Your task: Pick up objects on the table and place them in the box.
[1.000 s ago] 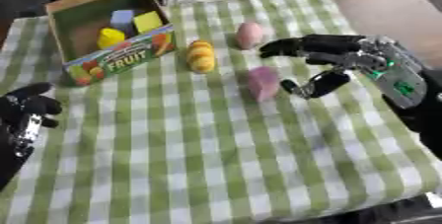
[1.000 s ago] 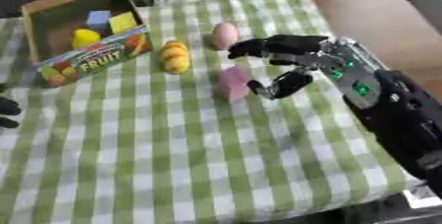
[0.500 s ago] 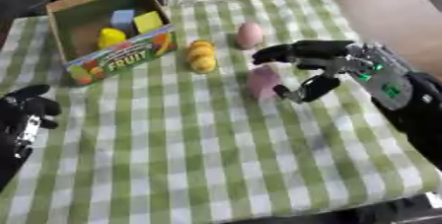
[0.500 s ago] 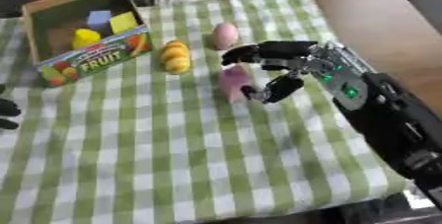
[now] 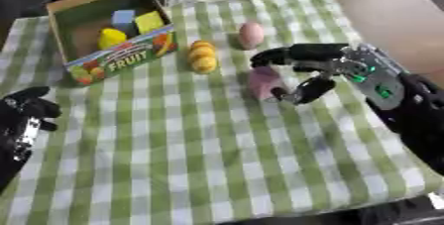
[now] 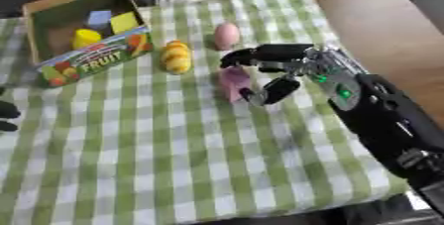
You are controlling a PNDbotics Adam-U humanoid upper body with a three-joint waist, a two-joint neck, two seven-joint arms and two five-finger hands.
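The right hand [image 5: 322,68] curves around the pink block [image 5: 262,82] at centre frame, fingers [image 5: 276,56] above it and thumb below, not yet clearly pinching. A shallow grip could tip the block over or knock the pink egg [image 5: 251,34] just above. The box [image 5: 85,5] sits upper left; the toy croissant [image 5: 204,56] lies between. The left hand [image 5: 26,114] hovers lower left, fingers relaxed.

Toy croissant [image 5: 203,56] and pink egg [image 5: 251,33] flank the lane — box [image 5: 86,1] open-topped
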